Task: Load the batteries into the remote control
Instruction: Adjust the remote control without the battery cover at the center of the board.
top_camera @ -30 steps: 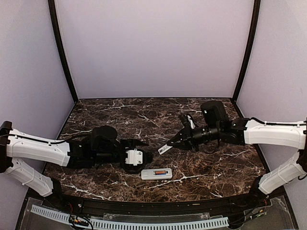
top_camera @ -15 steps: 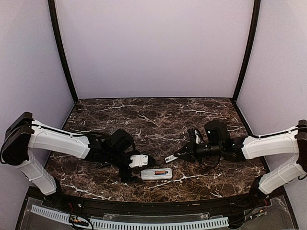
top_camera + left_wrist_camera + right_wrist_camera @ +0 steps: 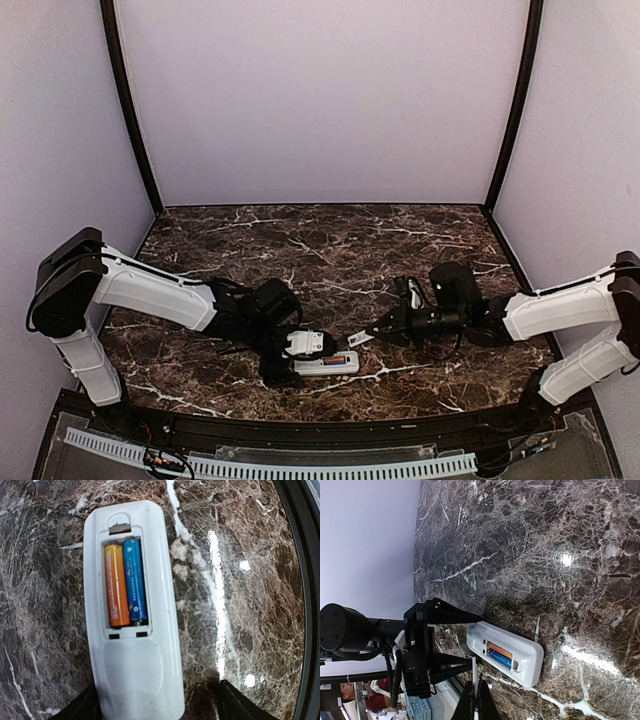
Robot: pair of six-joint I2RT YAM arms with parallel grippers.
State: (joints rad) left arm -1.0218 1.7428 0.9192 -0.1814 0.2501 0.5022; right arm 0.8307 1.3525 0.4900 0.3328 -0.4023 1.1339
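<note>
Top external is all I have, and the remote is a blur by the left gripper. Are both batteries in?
Observer: Yes. The left wrist view shows the orange battery and blue battery side by side in the open bay of the remote control.
Operator: Left gripper clamped on it?
Observer: No. The left gripper is open, with its fingers flanking the remote's near end.
Operator: Cover?
Observer: The right wrist view shows the right gripper shut on the thin white cover, seen edge-on and not yet on the bay.
</note>
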